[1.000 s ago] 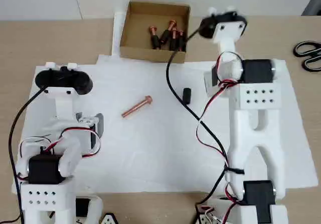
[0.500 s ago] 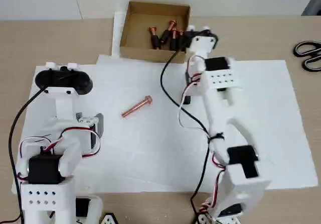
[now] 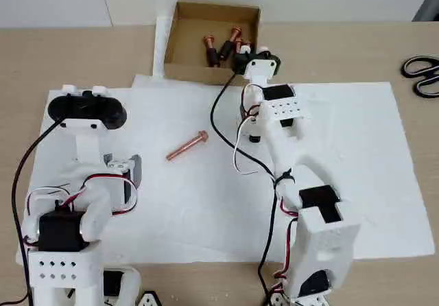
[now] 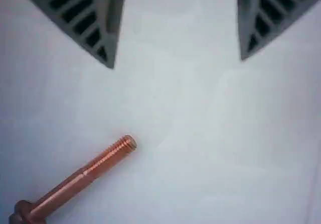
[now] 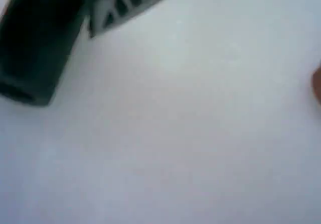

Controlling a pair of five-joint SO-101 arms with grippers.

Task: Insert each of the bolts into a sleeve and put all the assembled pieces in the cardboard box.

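A copper bolt (image 3: 188,145) lies loose on the white paper, left of centre. My left gripper (image 4: 175,63) hangs open just above the paper, with the bolt (image 4: 75,181) a short way off, apart from it. A black sleeve (image 3: 255,138) lies on the paper below the cardboard box (image 3: 180,42). My right gripper (image 3: 252,127) is low over the sleeve, open. One of its fingers (image 5: 135,0) sits right beside the sleeve (image 5: 37,43), with no second finger against it. Several assembled pieces (image 3: 223,49) lie in the box.
White paper (image 3: 357,155) covers most of the wooden table. Black scissors (image 3: 422,73) lie at the far right edge. The right arm's cable (image 3: 223,124) loops across the paper between the bolt and the sleeve.
The right arm swung from beside the box, left and down, until its gripper came over the sleeve. The left arm and the bolt have not moved.
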